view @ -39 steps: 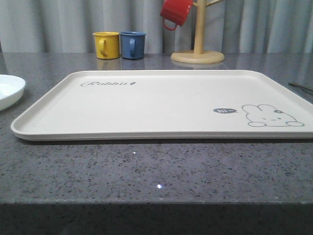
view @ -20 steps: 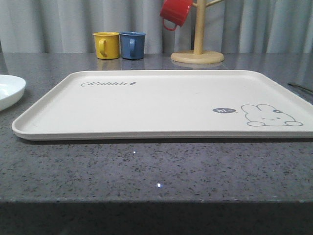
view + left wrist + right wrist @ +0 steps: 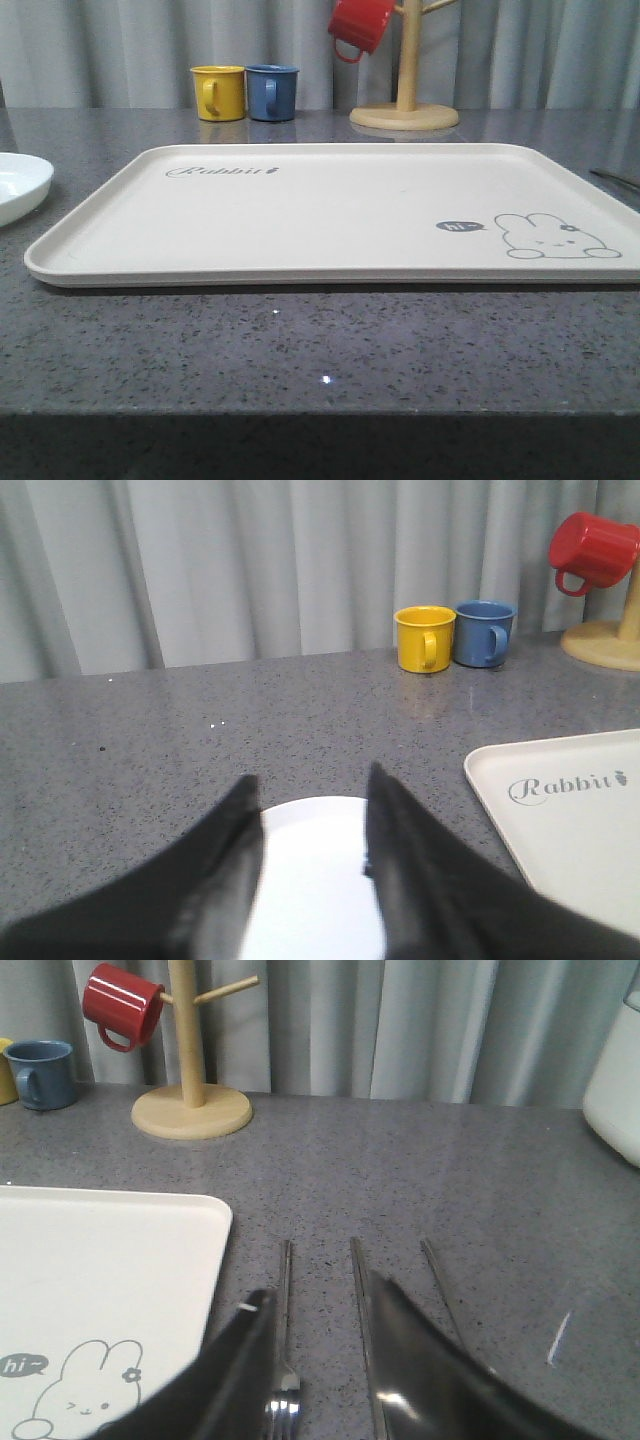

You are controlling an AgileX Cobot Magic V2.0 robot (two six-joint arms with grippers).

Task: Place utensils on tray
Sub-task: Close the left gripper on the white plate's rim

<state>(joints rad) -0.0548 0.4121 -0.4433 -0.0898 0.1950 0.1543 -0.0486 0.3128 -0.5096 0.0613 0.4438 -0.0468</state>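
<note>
Grey speckled counter carries the empty tray (image 3: 330, 215). Right gripper (image 3: 315, 1305) hangs spread above the fork (image 3: 283, 1360), chopsticks (image 3: 362, 1330) just beside; left gripper (image 3: 312, 800) spread over the plate (image 3: 310, 880). Better to descend centred on the fork handle.

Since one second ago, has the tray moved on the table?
No. In the front view the tray keeps its place relative to the wooden mug stand and yellow mug.

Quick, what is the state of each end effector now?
Left end effector: open, holding nothing, above the white plate.
Right end effector: open, holding nothing, above the fork.
</note>
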